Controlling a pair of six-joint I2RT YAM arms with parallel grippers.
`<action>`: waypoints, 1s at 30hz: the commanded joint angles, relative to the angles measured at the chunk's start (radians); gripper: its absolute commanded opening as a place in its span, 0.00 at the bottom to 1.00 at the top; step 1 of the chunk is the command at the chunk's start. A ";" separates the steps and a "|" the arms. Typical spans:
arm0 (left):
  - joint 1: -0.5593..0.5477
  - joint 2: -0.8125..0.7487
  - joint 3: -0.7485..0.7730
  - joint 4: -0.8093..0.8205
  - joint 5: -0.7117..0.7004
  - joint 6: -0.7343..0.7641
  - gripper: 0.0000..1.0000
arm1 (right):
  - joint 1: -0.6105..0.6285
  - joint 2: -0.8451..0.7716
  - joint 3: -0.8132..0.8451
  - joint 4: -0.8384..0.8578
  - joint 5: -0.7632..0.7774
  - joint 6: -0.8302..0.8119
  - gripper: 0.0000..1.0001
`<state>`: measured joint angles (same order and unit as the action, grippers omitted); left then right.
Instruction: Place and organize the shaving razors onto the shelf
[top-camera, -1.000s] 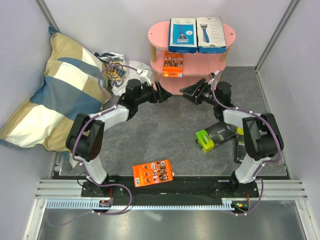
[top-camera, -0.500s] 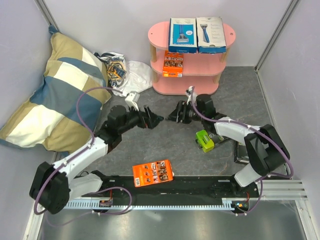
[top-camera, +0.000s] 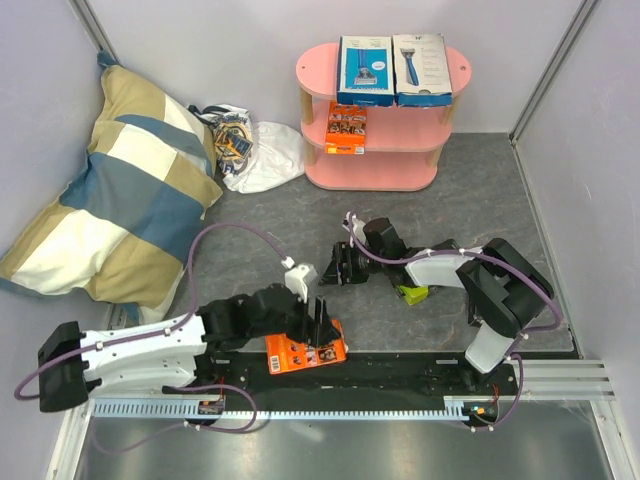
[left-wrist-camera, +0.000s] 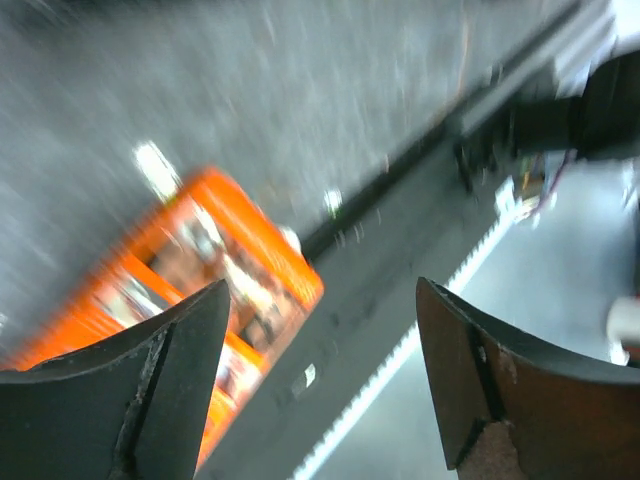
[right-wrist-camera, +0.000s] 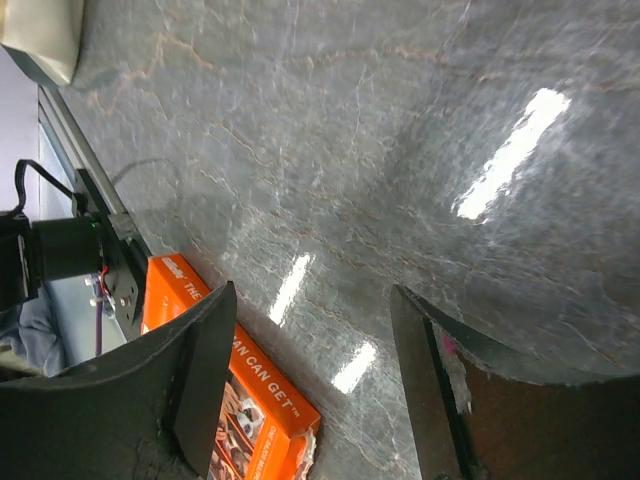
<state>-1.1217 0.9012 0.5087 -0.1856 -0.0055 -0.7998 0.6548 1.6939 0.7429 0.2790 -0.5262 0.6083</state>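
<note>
Checking top view first: left gripper (top-camera: 318, 322) sits low at the near edge, above the far edge of an orange card (top-camera: 305, 352). That card lies partly on the grey mat (top-camera: 280, 225), overlapping the black base rail (top-camera: 400, 368). Right gripper (top-camera: 332, 270) is mid-mat, pointing left, arm folded back on itself. From here you can't tell how wide either jaw is.

Wrist cams fill that in:
- Left wrist (motion-blurred): fingers (left-wrist-camera: 170, 390) spread wide, nothing between them. The orange card is below and to the left of the gap, and the rail runs diagonally past it. Can't tell whether there's contact with the card.
- Right wrist: fingers (right-wrist-camera: 195, 395) also wide apart and empty, bare mat in the gap. The same orange card shows in the lower-left corner, partly hidden behind the left finger.

Only the top view shows the rest:
- Pink shelf (top-camera: 315, 62) at the far side, top tier holding the blue box (top-camera: 364, 70) and the white box (top-camera: 422, 68) side by side, touching.
- Second orange card (top-camera: 346, 127) on the middle tier, left side.
- Lime-green box (top-camera: 412, 293) on the mat, mostly hidden under the right forearm, only a corner visible.
- White bag (top-camera: 262, 152) just left of the shelf, with a checked pillow (top-camera: 110, 180) beyond it.
</note>
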 joint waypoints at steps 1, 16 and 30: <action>-0.215 0.039 0.030 -0.104 -0.217 -0.214 0.76 | 0.019 0.036 0.021 0.060 -0.034 -0.012 0.71; -0.533 0.246 -0.018 -0.264 -0.434 -0.692 0.51 | 0.108 0.107 0.026 0.046 -0.074 -0.036 0.70; -0.350 0.111 -0.124 -0.434 -0.562 -0.814 0.52 | 0.132 0.122 -0.057 0.097 -0.090 -0.004 0.67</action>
<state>-1.5574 1.0180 0.4145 -0.5560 -0.4603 -1.6119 0.7811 1.7973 0.7311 0.4168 -0.6250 0.6170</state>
